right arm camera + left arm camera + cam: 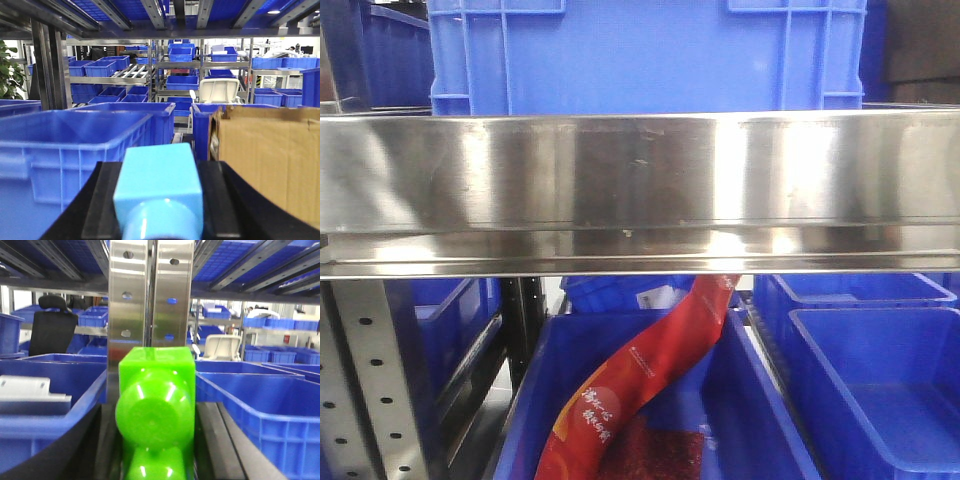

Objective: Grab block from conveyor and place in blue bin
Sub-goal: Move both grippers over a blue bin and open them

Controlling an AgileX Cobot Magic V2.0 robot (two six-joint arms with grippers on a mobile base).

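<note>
Right fingers (107, 202) level, flanking light-blue block (159, 187)

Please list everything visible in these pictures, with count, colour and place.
green block: one, bright green, before a steel post
light blue block: one, light blue, centre of right wrist view
bins: many, blue, beside the blocks and on racks
pouch: one, red, in a bin under the steel rail
cardboard box: one, brown, right of the light blue block
office chair: one, black, far left
left tool: one, dark, holds green block
right tool: one, black, holds light blue block
</note>
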